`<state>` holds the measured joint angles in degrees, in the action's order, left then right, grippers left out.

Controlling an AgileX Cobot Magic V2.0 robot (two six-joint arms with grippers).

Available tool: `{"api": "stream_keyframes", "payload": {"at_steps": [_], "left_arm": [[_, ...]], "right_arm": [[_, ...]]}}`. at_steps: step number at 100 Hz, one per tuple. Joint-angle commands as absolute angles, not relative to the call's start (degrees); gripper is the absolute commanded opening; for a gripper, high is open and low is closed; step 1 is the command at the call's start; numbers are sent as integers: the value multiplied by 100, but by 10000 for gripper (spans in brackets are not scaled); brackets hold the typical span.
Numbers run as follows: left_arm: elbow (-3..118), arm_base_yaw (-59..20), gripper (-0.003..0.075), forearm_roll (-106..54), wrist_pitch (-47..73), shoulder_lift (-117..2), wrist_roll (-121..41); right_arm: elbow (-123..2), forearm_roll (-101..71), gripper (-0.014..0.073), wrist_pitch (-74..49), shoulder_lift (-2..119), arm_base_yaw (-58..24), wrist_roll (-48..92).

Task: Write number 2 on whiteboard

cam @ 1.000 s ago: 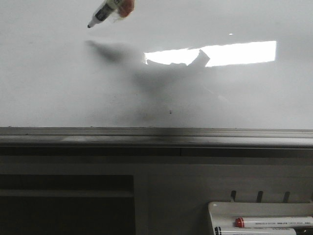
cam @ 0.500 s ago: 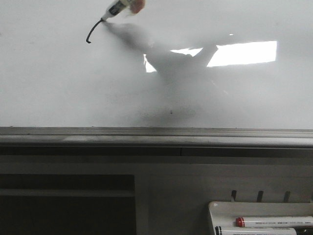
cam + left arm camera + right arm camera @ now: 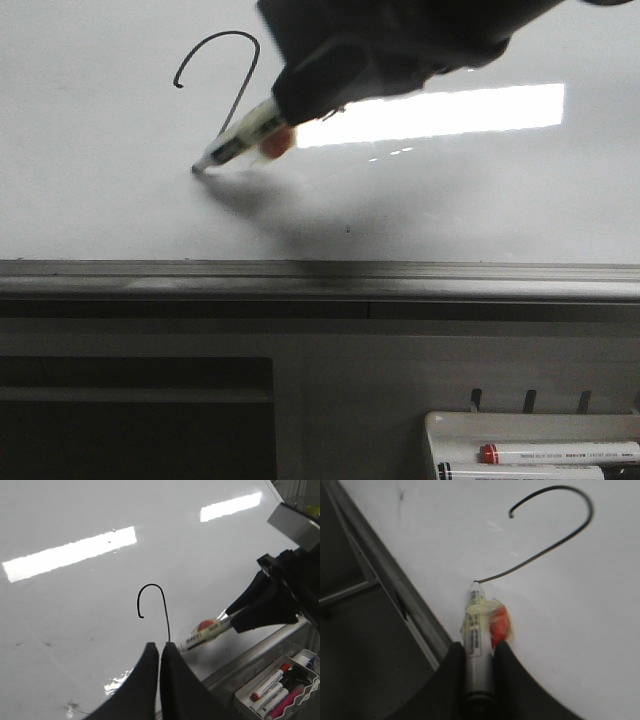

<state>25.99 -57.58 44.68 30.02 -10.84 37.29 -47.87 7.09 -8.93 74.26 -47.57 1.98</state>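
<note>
The whiteboard (image 3: 100, 210) fills the upper front view. On it is part of the number 2 (image 3: 228, 34): a thin black hooked top and a slanted stroke running down to the left. The line also shows in the left wrist view (image 3: 152, 584) and the right wrist view (image 3: 590, 510). My right gripper (image 3: 480, 647) is shut on a white marker (image 3: 477, 625) with a red patch. The marker tip (image 3: 197, 169) touches the board at the stroke's lower end. My left gripper (image 3: 159, 646) is shut and empty, held off the board, out of the front view.
A grey metal rail (image 3: 320, 275) runs along the board's bottom edge. A small white marker tray (image 3: 440, 420) with red-capped markers sits at the lower right, also in the left wrist view (image 3: 245, 702). A bright rectangular reflection (image 3: 470, 108) lies on the board.
The marker has gone over the hook's top and down to the left, drawing the curve and slanted stroke. The right arm has dropped into the front view.
</note>
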Motion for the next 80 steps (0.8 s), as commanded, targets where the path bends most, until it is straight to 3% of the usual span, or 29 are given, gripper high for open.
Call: {"api": "stream_keyframes", "payload": {"at_steps": [1,48,80], "left_arm": [[2734,-5776,-20,4604,2659,-1140,3796],[2734,-5776,-20,4604,2659,-1140,3796],[2734,-5776,-20,4604,2536,-1140,3786]], "right_arm": [[-5061,747,-69,-623,7550,-4820,246],[-4436,753,-69,-1707,6626,-4267,85],[-4361,743,-69,-1243,6207,-4542,85]]}}
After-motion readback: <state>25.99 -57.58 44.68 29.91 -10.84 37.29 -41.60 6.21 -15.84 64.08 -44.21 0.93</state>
